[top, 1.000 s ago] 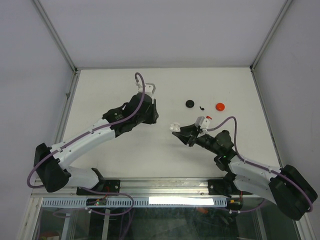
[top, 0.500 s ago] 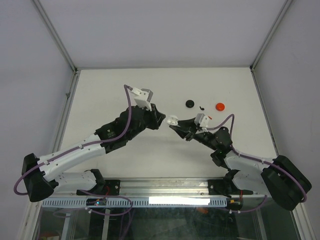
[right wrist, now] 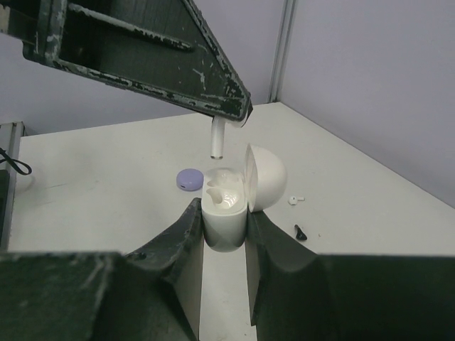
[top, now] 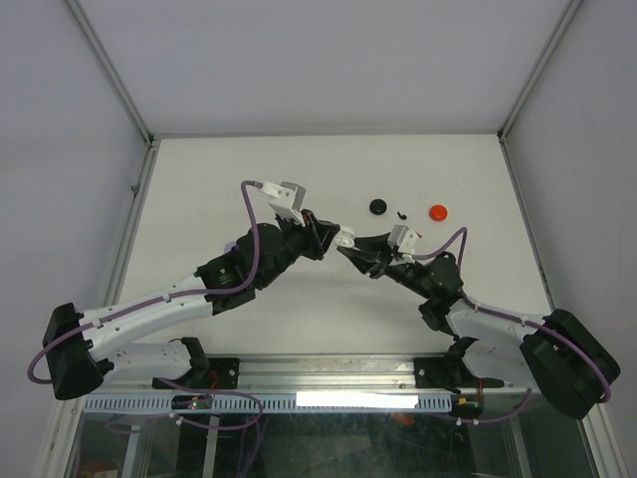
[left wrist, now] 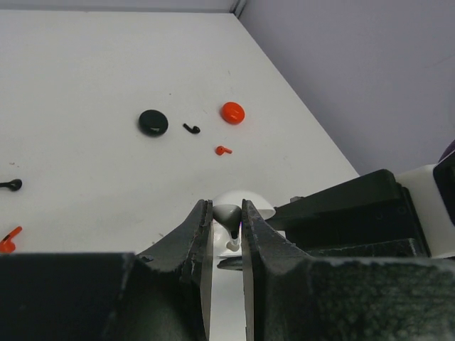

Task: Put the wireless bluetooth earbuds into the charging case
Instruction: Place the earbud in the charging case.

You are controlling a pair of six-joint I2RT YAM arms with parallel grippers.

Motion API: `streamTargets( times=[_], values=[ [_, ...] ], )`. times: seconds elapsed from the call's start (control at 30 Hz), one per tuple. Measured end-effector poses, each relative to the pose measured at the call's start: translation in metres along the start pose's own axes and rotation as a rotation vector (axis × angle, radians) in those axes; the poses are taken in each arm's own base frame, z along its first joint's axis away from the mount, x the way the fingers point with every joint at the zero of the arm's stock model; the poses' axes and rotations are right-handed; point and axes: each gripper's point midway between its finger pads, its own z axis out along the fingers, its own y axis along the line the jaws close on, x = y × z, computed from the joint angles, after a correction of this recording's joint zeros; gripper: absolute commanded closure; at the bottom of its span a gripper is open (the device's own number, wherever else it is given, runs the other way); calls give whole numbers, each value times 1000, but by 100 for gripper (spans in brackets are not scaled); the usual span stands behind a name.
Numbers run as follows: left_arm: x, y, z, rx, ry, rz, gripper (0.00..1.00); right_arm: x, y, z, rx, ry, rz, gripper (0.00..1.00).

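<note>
My right gripper (right wrist: pixel 225 213) is shut on the open white charging case (right wrist: pixel 226 206), held upright above the table with its lid (right wrist: pixel 269 176) swung back. My left gripper (left wrist: pixel 227 213) is shut on a white earbud (left wrist: pixel 229 217). In the right wrist view the earbud's stem (right wrist: pixel 218 138) hangs just above the case's empty wells, not touching. In the top view the two grippers meet at the table's middle, left (top: pixel 326 233) and right (top: pixel 350 249), with the case (top: pixel 344 239) between them. Another white earbud (right wrist: pixel 295 199) lies on the table.
A black round case (top: pixel 378 206), a black earbud (top: pixel 401 215) and a red round case (top: pixel 438 211) lie behind the grippers. A red earbud (left wrist: pixel 223 150) lies near them. A lavender case (right wrist: pixel 190 179) and a black earbud (right wrist: pixel 301 232) lie on the table below the held case.
My left arm has swung right and brought the white earbud over the case. My right gripper has raised the case only a little.
</note>
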Motion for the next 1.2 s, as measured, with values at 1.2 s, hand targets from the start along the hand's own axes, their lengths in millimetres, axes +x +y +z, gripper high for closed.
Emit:
streamTargets(
  times=[1.2],
  values=[
    [10,-2,4,-61,-27,93,100,-2,-1,0,9,-3,-4,100]
  ],
)
